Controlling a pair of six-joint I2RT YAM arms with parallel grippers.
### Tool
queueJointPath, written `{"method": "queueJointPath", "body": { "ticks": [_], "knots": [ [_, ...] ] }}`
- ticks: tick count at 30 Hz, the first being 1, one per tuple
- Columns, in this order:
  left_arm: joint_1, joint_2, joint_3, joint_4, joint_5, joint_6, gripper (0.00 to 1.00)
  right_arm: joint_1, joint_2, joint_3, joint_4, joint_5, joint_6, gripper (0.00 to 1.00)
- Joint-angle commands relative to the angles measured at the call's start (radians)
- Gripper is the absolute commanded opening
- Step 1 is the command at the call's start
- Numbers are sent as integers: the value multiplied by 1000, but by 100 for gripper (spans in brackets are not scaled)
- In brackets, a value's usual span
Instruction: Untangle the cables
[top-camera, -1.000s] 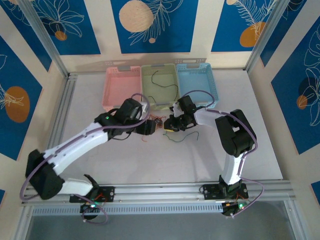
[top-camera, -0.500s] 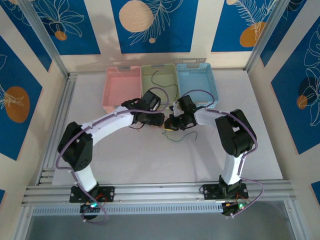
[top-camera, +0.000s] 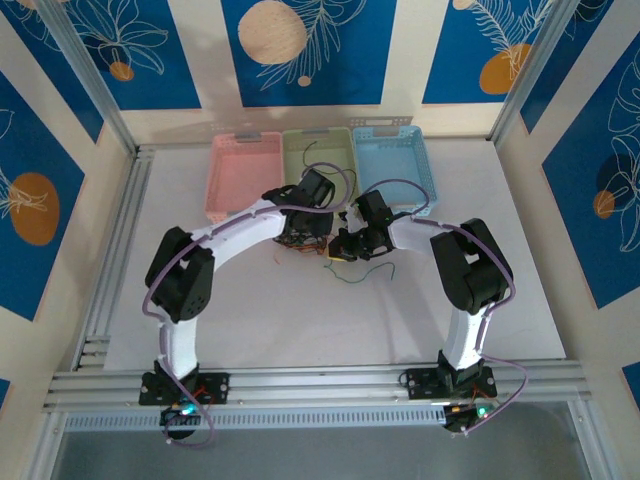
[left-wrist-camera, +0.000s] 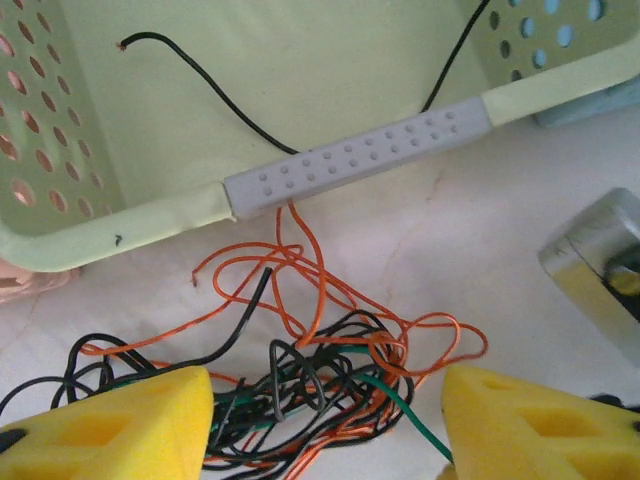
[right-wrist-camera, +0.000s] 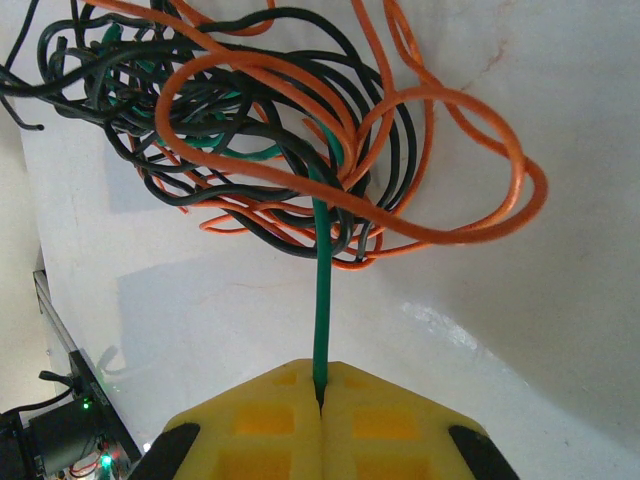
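One greenish strand (top-camera: 362, 273) lies loose on the surface (top-camera: 250, 320), 5 o'clock of the cables (left-wrist-camera: 310, 375). Right fingers (right-wrist-camera: 300, 412) clamped shut on a green wire (right-wrist-camera: 322, 300) running straight into that snarl of black, orange and green, mid-surface. Left fingers (top-camera: 304, 230) spread wide, straddling the snarl, gripping nothing. Green basket (left-wrist-camera: 350, 165) just beyond at 12 o'clock, one black wire (left-wrist-camera: 200, 90) inside. Judgement: pin the bulk with the left, draw green out slowly toward 3 o'clock, low along the surface; stop and re-grip if orange loops cinch tighter
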Motion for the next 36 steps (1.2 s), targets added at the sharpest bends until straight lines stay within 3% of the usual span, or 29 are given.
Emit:
{"method": "queueJointPath", "body": {
  "ticks": [1,5,10,14,17,21,32,36],
  "knots": [
    [11,36,51,-31,-52,-8,58,-1,-8,-4,-1,-25,-2,4],
    [10,56,60,-33,-51,-6,50,0,-10,-6,1,-23,-1,4],
    [9,48,23,-10,-43,-17,47,0,-10,-6,1,-23,-2,4],
    [12,51,25,-19,-51,-12,35,-1,-10,-6,1,-23,-2,4],
    [12,54,22,-19,-48,-8,32,0,-11,-7,1,-23,-1,4],
    [16,55,16,-20,-48,-6,22,0,-13,-8,1,-23,-2,4],
    [28,50,-4,-5,-23,-11,27,-1,-14,-11,4,-23,-1,4],
    [28,48,-6,-3,-13,-4,14,-2,-16,-12,3,-23,-1,4]
  ]
}}
